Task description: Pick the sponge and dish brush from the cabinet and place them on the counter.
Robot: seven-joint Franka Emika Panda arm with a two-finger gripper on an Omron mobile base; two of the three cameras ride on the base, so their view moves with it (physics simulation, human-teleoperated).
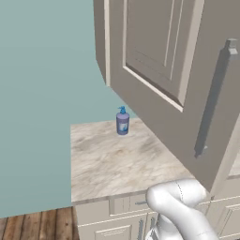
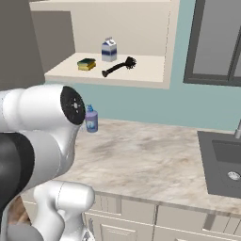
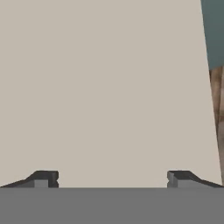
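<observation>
The cabinet (image 2: pixel 155 28) stands open, and its raised-panel door (image 1: pixel 154 56) with the long grey bar handle (image 1: pixel 213 101) is swung out over the counter (image 1: pixel 108 159). On the cabinet's bottom shelf a yellow-and-dark sponge (image 2: pixel 86 64) lies at the left. A black dish brush (image 2: pixel 120 66) lies to its right, bristle head toward the back. My gripper (image 3: pixel 112 179) is open, its two dark fingertips (image 3: pixel 43 178) wide apart, with nothing between them. It faces a flat beige panel at close range.
A blue-and-white milk carton (image 2: pixel 109 49) stands behind the sponge and brush. A blue soap bottle (image 2: pixel 91 119) sits at the back of the counter (image 2: pixel 150 155). A dark sink (image 2: pixel 226 164) is at the right. Wooden floor (image 1: pixel 33 225) lies left of the counter's end.
</observation>
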